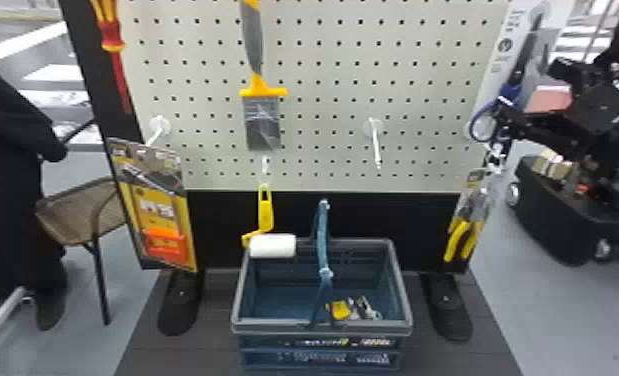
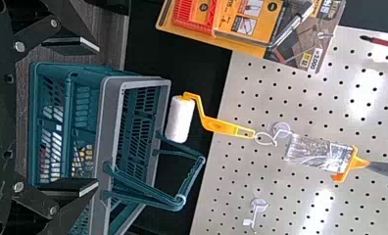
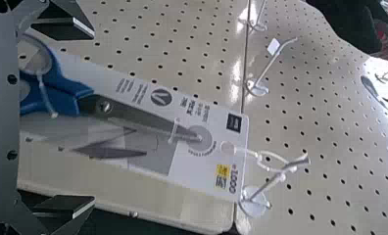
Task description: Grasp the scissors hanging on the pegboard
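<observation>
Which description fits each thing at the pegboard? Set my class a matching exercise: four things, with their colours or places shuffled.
Things:
1 scissors
2 paint roller
3 pliers
4 basket

Descriptions:
A yellow handles, low at the right edge of the pegboard
B teal with a grey rim, on the dark table
C blue handles, tied to a white card
D white sleeve, yellow handle

Pairs: 1-C, 2-D, 3-A, 4-B

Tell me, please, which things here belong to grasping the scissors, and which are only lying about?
For the job: scissors on their card; right gripper, open, a finger on each side of them; their hook; pegboard.

Lying about: paint roller; scraper; pliers; red screwdriver; yellow packaged tool; basket.
</observation>
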`<state>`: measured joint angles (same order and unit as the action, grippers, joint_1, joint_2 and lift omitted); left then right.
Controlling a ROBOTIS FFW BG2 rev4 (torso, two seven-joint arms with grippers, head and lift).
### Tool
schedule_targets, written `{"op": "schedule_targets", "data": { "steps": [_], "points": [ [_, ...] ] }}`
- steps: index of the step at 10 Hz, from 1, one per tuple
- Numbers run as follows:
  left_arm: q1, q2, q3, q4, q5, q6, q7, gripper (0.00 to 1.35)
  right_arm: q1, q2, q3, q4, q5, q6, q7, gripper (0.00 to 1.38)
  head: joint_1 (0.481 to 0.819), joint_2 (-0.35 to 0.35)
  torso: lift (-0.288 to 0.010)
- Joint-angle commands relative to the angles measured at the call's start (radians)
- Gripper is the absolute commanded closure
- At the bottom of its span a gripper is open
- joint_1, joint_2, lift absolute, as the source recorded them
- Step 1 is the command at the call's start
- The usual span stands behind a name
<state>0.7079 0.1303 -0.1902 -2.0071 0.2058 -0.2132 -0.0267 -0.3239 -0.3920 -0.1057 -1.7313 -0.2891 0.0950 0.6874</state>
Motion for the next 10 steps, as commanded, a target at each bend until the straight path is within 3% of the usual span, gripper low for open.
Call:
{"op": "schedule_targets", "data": {
  "steps": [1,2,3,4,6,7,10],
  "points": [
    [-0.001,0.0,-0.003,0.001,0.003,0.001,0.002,0.32,-0.011,-0.002,0.017,-0.03,0.015,0.026,0.003,0.1,0.549,0.0,-0.1],
    [-0.001,0.002,-0.005,0.003,0.003,0.001,0.002,0.32,-0.019,-0.005,0.017,-0.035,0.018,0.032,0.006,0.12,0.549,0.0,-0.1],
    [0.001,0.002,-0.005,0.003,0.006,-0.002,0.002,0.32,-0.021,-0.008,0.017,-0.042,0.007,0.049,0.007,0.29,0.549,0.0,-0.1],
    [0.004,0.002,-0.005,0.003,0.007,-0.002,0.002,0.32,-0.017,-0.008,0.017,-0.035,-0.012,0.049,0.007,0.71,0.549,0.0,-0.1],
    [0.004,0.005,-0.005,0.003,0.009,-0.002,0.002,0.32,-0.013,-0.008,0.015,-0.032,-0.03,0.057,0.007,1.0,0.549,0.0,-0.1],
    [0.006,0.005,-0.005,0.003,0.011,-0.003,0.002,0.32,-0.013,-0.008,0.014,-0.032,-0.039,0.057,0.006,1.26,0.549,0.0,-0.1],
    [0.008,0.005,-0.005,0.003,0.014,-0.005,0.002,0.32,-0.006,-0.008,0.012,-0.03,-0.042,0.061,0.006,1.29,0.549,0.0,-0.1]
  ]
}}
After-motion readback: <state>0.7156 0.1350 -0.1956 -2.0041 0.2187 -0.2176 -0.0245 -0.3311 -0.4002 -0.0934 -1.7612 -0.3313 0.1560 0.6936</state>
